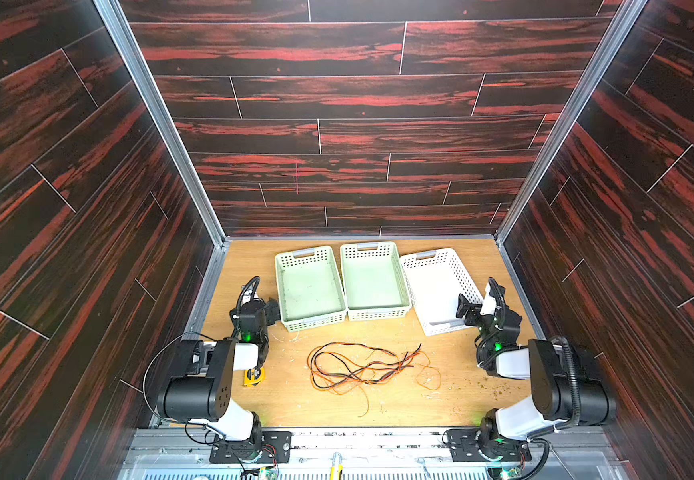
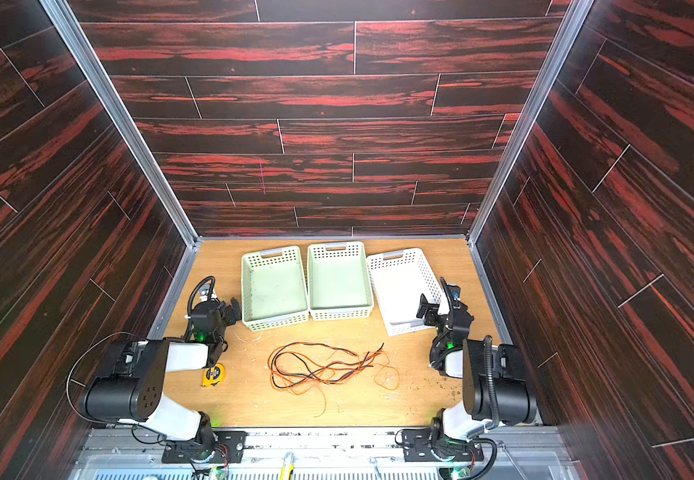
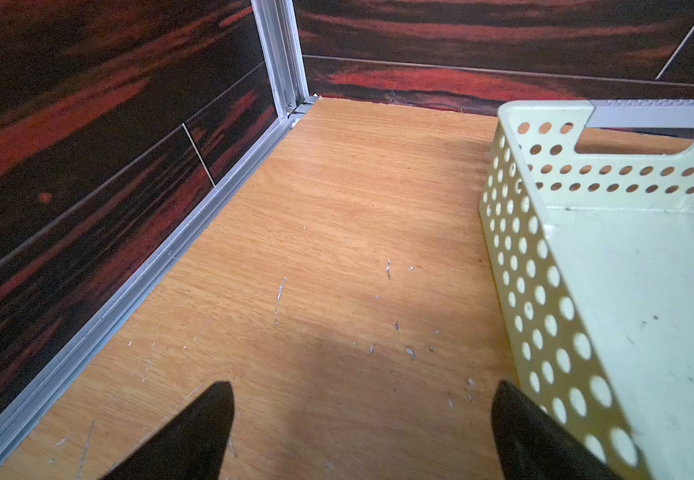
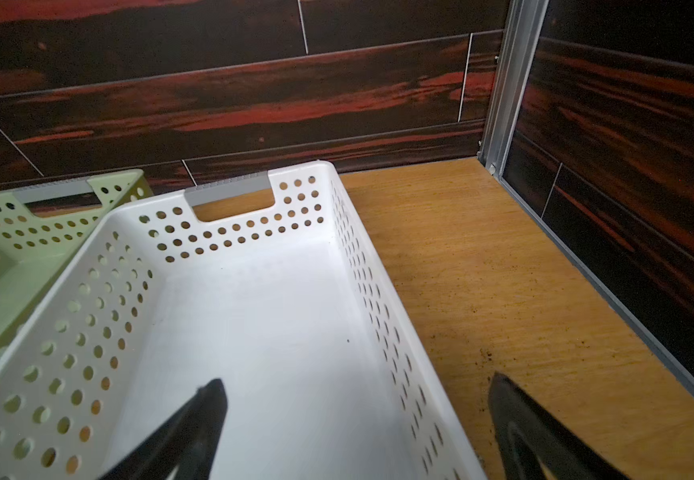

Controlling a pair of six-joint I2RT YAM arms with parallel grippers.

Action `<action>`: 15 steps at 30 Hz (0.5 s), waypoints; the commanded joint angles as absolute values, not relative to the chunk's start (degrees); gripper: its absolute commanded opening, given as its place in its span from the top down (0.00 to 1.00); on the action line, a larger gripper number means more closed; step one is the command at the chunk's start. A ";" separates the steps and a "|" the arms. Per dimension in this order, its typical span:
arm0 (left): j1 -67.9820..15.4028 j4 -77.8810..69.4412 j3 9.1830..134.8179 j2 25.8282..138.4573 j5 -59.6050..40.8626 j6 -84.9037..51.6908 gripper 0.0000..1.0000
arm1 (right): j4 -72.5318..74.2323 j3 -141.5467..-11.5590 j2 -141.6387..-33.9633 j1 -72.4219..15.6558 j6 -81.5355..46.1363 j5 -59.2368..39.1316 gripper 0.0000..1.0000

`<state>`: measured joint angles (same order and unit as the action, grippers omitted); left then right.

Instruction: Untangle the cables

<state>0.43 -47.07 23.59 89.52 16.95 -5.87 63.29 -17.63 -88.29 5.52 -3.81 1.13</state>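
Both arms fold back on themselves at the near edge of the table, elbows raised and forearms pointing toward the far wall. The left gripper hangs low just beside the outer long wall of the left green basket. In its wrist view the two black fingers stand wide apart over bare wood with nothing between them. The right gripper sits at the near right corner of the white basket. Its fingers are equally spread and empty, one seen against the basket's floor and one against the table.

The cables lie in a loose black and orange tangle on the table in front of the baskets, between the two arms, and neither gripper touches them. Which strand passes over which cannot be made out. A yellow tape measure is half hidden under the left forearm, and the right gripper covers the white basket's near corner. The middle green basket stands between the other two.

The table is light wood, scratched, with crumbs near the right arm. Dark red-streaked panels in aluminium frames enclose it on three sides.
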 commanded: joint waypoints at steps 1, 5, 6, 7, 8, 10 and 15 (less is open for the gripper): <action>0.62 -47.02 24.21 88.09 16.79 -6.33 0.01 | 64.14 -18.11 -89.27 5.19 -3.59 1.67 0.02; 0.62 -46.98 24.19 88.14 16.83 -6.32 0.01 | 64.10 -18.06 -89.25 5.19 -3.62 1.66 0.01; 0.62 -47.02 24.18 88.16 16.82 -6.27 0.01 | 64.14 -18.06 -89.30 5.19 -3.61 1.61 0.01; 0.62 -47.01 24.21 88.16 16.74 -6.32 0.01 | 64.15 -18.08 -89.30 5.19 -3.66 1.67 0.02; 0.62 -46.95 24.17 88.17 16.79 -6.29 0.01 | 64.14 -18.10 -89.30 5.19 -3.65 1.57 0.01; 0.61 -46.97 24.17 88.17 16.72 -6.27 0.01 | 64.00 -18.17 -89.34 5.23 -3.69 1.63 0.01; 0.62 -46.90 24.26 88.17 16.79 -6.26 0.01 | 63.97 -18.19 -89.38 5.20 -3.69 1.69 0.01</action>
<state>0.43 -47.07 23.59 89.52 16.93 -5.87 63.31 -17.63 -88.29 5.50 -3.81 1.15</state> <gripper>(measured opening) 0.988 0.986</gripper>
